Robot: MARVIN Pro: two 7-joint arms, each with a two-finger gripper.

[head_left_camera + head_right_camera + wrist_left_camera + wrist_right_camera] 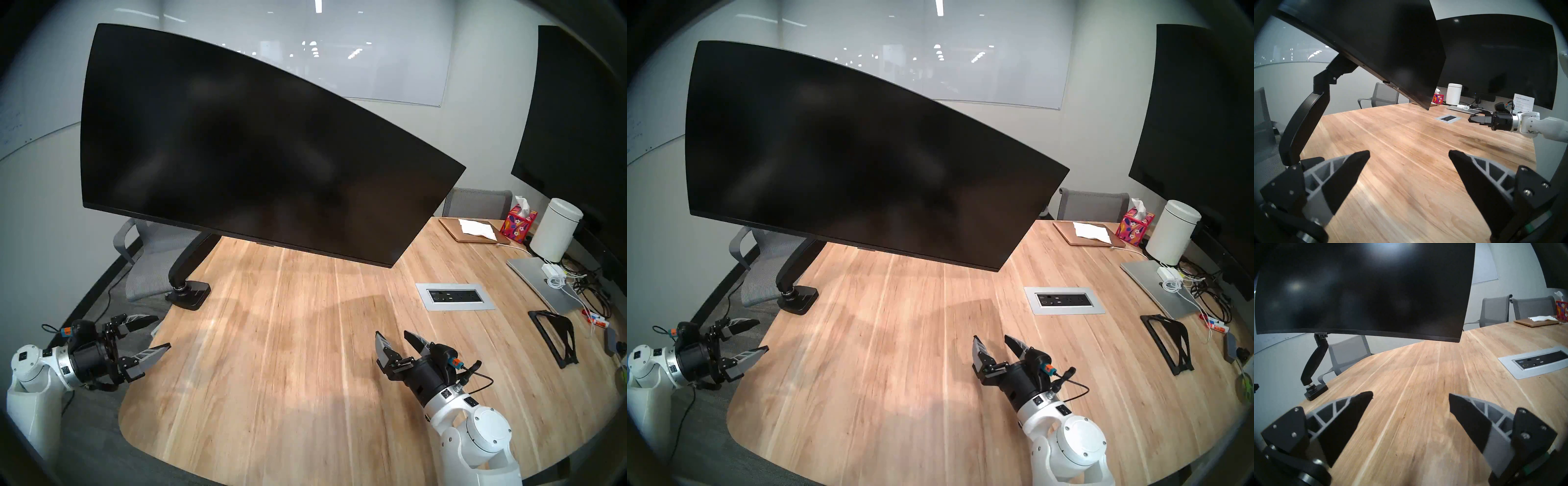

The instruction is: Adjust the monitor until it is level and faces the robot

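Presently the monitor hangs tilted over the tabletop's far-left edge on its arm, likely heavy, stiff and fragile-faced: push bezel corners; left gripper and right gripper gape empty.

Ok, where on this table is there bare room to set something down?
Bare wood runs from the monitor down to both pincers, left and right. The right end is crowded around the laptop, canister and cables.
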